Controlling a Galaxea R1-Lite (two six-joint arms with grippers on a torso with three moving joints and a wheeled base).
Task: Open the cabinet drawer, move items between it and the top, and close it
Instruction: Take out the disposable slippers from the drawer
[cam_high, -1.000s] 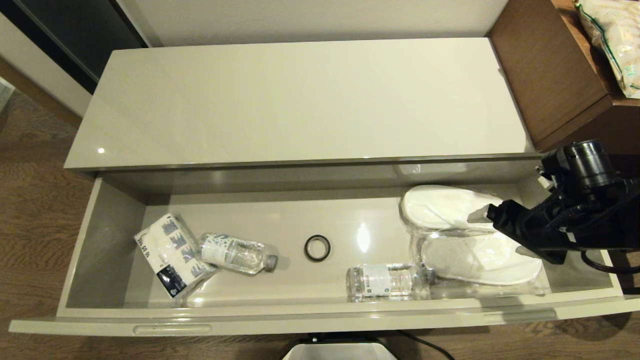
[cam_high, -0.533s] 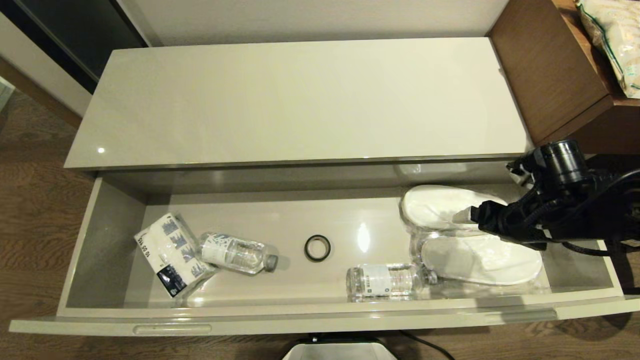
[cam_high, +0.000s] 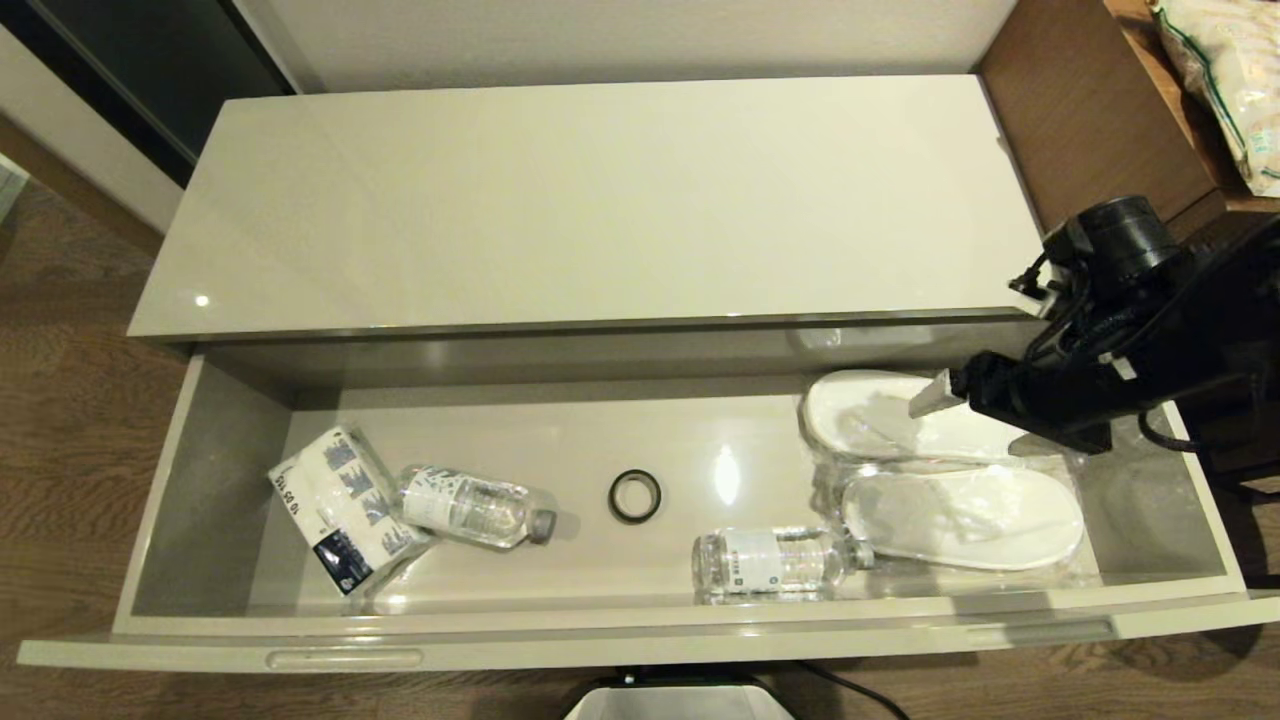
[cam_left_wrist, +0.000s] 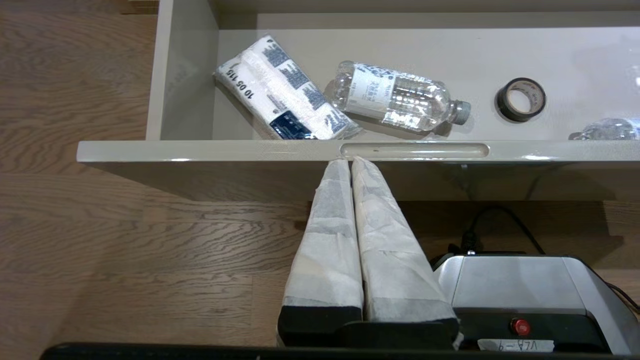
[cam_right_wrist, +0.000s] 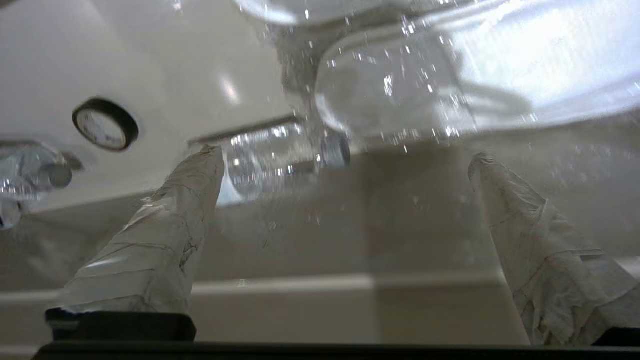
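Two flat white bagged slippers (cam_high: 940, 470) lie at the glossy grey-beige drawer's (cam_high: 640, 640) right end; right tool (cam_high: 975, 425) hovers above, spread wide, empty; you lower squarely, pinch the plastic.

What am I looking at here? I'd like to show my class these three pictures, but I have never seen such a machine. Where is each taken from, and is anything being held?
It is a robot with two arms, each ending in a two-fingered gripper. The wide picture comes from a camera on its head, looking down at a low cabinet whose top is bare and whose drawer is pulled open. The drawer holds two bagged slippers, two water bottles, a tissue pack and a tape roll. The other two pictures come from wrist cameras. The right gripper hangs open over the slippers, holding nothing. The left gripper is shut and empty, outside the drawer's front.
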